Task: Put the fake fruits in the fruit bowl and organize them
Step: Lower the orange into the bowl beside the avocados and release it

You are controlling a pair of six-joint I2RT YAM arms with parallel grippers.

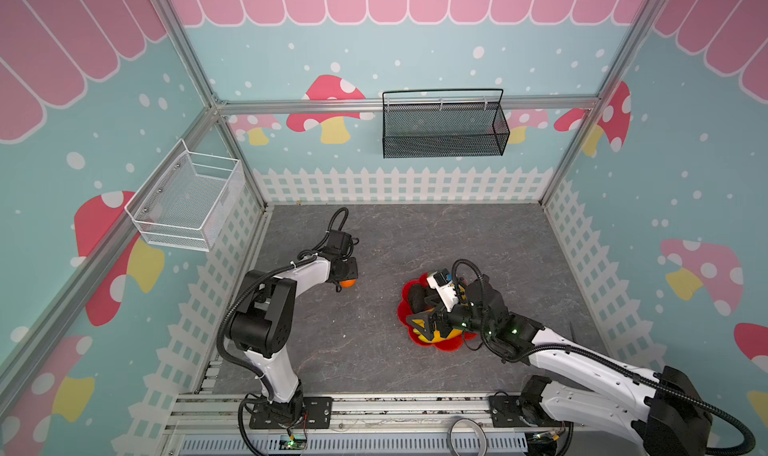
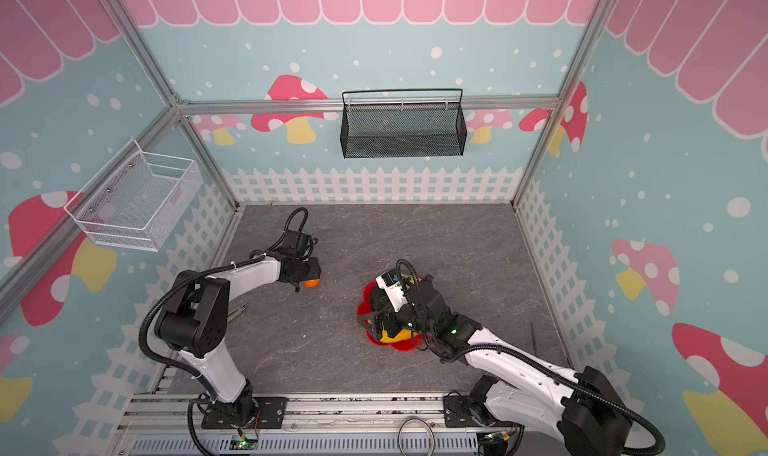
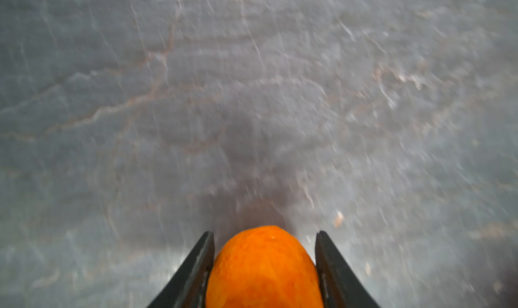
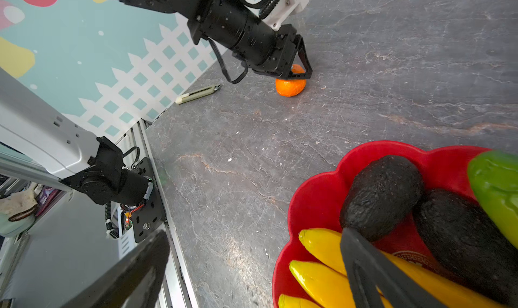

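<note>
orange fruit [image 4: 290, 88] rests on the table [image 4: 252, 152], well apart from the red bowl [image 4: 314, 186], your left pincer [image 3: 265, 236] clamped on it, right pincer [image 4: 255, 233] spread apart; lift straight before swinging across.

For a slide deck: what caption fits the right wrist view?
The red bowl holds bananas, two avocados and a green fruit; beyond, the left tool grips the orange.
</note>
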